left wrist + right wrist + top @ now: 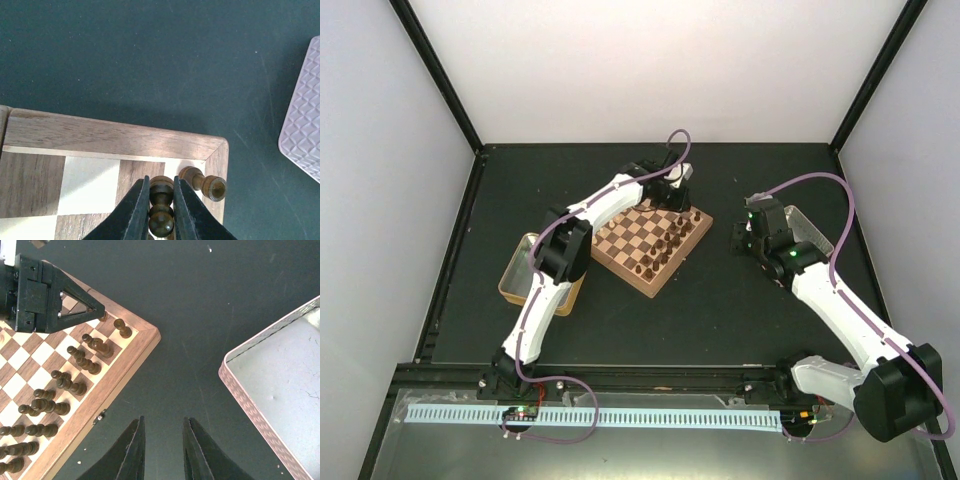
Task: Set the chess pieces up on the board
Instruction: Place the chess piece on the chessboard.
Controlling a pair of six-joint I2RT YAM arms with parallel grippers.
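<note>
The board (pixel 625 268) lies cornerwise at the middle of the dark table (pixel 720 320). The left gripper (pixel 161 182) is at the board's corner nearest the right tray (pixel 247 412), its fingers pinched onto one dark chessman (pixel 161 220). This chessman's long axis runs upright, with the round head towards the wrist camera and the base hidden between the fingers. Just to its right a second dark piece (pixel 202 182) occupies the corner square.

The right wrist view best shows the other chess pieces (pixel 75 355), standing in two rows along the board's near right edge. It also shows the right gripper (pixel 163 421) hanging over the table between board and tray, its jaws slightly parted with nothing between them. The part of the tray's floor in view is scuffed grey metal.

Only the overhead view shows the left tray (pixel 518 262), gold-rimmed and partly hidden by the left arm, so its contents cannot be told.
</note>
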